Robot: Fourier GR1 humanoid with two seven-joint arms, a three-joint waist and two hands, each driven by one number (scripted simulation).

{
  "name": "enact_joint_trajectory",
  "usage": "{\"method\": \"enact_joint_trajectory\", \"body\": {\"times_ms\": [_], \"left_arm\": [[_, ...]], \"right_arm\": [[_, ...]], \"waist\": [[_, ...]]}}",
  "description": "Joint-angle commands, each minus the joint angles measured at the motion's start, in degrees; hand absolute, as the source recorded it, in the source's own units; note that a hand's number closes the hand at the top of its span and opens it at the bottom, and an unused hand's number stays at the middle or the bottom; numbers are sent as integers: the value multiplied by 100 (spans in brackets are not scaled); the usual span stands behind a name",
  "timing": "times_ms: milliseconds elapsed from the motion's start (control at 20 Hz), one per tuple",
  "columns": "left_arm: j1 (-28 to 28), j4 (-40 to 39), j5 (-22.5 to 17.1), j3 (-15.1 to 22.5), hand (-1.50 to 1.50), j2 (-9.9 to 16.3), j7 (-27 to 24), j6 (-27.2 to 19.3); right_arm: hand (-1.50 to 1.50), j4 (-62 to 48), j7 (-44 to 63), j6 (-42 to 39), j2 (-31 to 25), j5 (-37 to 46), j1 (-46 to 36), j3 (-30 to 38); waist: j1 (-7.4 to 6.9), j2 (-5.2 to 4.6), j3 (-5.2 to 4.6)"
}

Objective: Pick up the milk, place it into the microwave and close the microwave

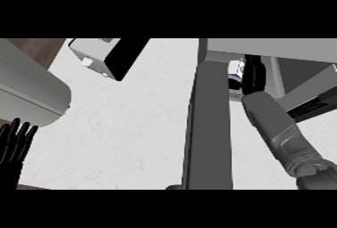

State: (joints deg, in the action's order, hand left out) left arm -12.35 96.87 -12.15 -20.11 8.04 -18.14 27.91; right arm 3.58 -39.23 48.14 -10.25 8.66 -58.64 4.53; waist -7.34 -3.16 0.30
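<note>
Nearest you, left hand (14, 147) sits at the lower left edge, fingers straight and spread, pointing up, resting, holding nothing. Leave it there.

Right forearm (280, 133) runs from the lower right corner up and away, over the counter (132, 133), into the open microwave (289, 51). Microwave door (209, 129) stands open, seen edge-on as a tall grey slab just left of the arm. Mind it: forearm passes close beside it, don't clip it on the way out.

Right hand (252, 73) is inside the cavity mouth, black fingers curled around the milk (235, 71). Only a white and blue sliver of the carton shows left of the hand; the rest is hidden. Can't tell if the carton base is touching the microwave floor yet.

Judgement: you're at the placing step. Do it well by lowering until the carton sits flat, well inside the cavity so the door can swing past it. Then spread the fingers, pull straight back along the arm's line, no sideways drag that could tip the carton. Close the door only after.

Far left: a white appliance with a black face (108, 55), well apart. Irrelevant.
</note>
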Motion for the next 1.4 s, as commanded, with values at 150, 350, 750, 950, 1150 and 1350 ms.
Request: {"method": "enact_joint_trajectory", "body": {"times_ms": [150,350,750,950,1150,1350], "left_arm": [[-158,34,221,119,-150,-226,-242,-81],[-194,14,52,-67,-150,-96,-293,15],[-599,89,336,80,-150,-292,-493,31],[-797,368,332,161,-150,-367,-473,99],[-1151,745,531,355,-150,-491,-429,163],[-961,373,166,489,-150,-300,-313,662]], "right_arm": [[-150,92,-139,-290,-38,-81,52,106],[-150,164,-411,-409,5,-162,335,205],[-150,470,-1095,-1832,7,-522,773,531],[-150,504,-1480,-1784,379,-651,1002,675],[-150,613,-1349,-2111,426,-743,1053,735],[-150,772,-2001,-3055,594,-906,1759,794]], "waist": [[134,73,-4],[203,100,-5],[426,191,-11],[396,191,-10],[545,264,-20],[665,289,-24]]}}
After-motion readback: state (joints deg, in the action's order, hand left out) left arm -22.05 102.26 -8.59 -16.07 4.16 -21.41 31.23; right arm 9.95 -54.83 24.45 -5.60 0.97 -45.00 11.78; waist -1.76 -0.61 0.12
